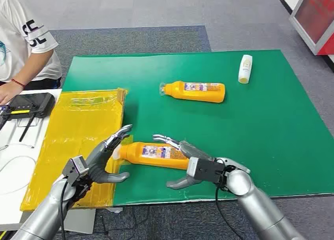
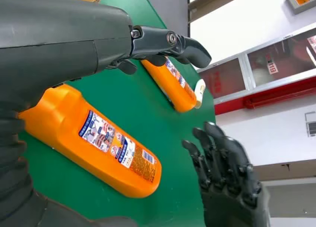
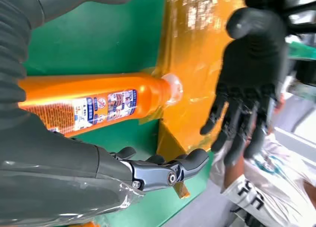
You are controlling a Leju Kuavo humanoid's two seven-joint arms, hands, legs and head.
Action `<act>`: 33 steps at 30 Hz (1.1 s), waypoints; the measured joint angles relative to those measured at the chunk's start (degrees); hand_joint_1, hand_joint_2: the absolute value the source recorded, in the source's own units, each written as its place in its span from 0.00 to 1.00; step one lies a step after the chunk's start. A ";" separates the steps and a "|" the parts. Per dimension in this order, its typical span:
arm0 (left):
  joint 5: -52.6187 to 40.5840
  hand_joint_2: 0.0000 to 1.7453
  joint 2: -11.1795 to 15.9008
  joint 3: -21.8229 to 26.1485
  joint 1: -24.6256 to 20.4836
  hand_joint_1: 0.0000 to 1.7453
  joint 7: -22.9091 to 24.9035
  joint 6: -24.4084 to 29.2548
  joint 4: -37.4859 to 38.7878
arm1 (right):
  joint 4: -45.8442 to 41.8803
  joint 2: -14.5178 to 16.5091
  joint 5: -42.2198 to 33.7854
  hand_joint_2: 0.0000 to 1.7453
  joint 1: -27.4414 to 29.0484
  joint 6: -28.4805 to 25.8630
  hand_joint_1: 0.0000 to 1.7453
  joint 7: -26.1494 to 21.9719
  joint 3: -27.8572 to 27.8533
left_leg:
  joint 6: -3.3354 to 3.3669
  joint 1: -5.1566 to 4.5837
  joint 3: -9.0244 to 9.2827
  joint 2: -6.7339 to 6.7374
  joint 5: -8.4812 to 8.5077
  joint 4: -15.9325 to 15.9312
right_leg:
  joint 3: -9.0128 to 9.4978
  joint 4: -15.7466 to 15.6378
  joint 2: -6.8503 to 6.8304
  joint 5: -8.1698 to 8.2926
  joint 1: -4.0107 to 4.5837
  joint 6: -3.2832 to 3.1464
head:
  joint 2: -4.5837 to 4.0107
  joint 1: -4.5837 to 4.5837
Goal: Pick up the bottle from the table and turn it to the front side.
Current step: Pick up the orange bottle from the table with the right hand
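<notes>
Two hands flank the near bottle (image 1: 157, 154), which lies flat on the green mat (image 1: 244, 141): the left hand (image 1: 104, 159) at its cap end, the right hand (image 1: 189, 164) at its base, both spread, holding nothing. Lifting and turning remain undone.

Head view: bright, even overhead indoor light, soft short shadows under the near bottle (image 1: 157, 154) and the hands. Green mat (image 1: 236, 135) evenly lit, no hot spots. Yellow plastic sheet (image 1: 74, 141) shows wrinkled glare patches. Focus sharp across the frame.

Left wrist view: background wall and windows overexposed, near hand cover dark and soft-focus, bottle label crisp.

Right wrist view: noticeable motion blur, strong specular glare on the yellow sheet, far corner washed out, foreground cover underexposed.
</notes>
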 joint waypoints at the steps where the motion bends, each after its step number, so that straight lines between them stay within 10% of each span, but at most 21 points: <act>1: 0.03 1.00 0.00 -0.01 -0.04 0.00 -0.03 0.00 0.02 | 0.18 0.00 0.13 1.00 -0.24 -0.17 0.00 0.05 0.25 | 0.00 0.00 0.00 0.00 0.00 0.00 | 0.00 0.00 0.00 0.00 0.00 0.00 | 0.00 0.00; 33: 0.37 1.00 0.96 0.78 2.65 0.00 -0.91 -0.33 -1.51 | 17.35 3.41 21.61 1.00 -10.37 -15.58 0.00 12.75 10.78 | 0.00 0.00 0.00 -0.02 0.01 0.00 | 0.02 0.01 -0.02 0.00 0.00 0.00 | 0.00 0.01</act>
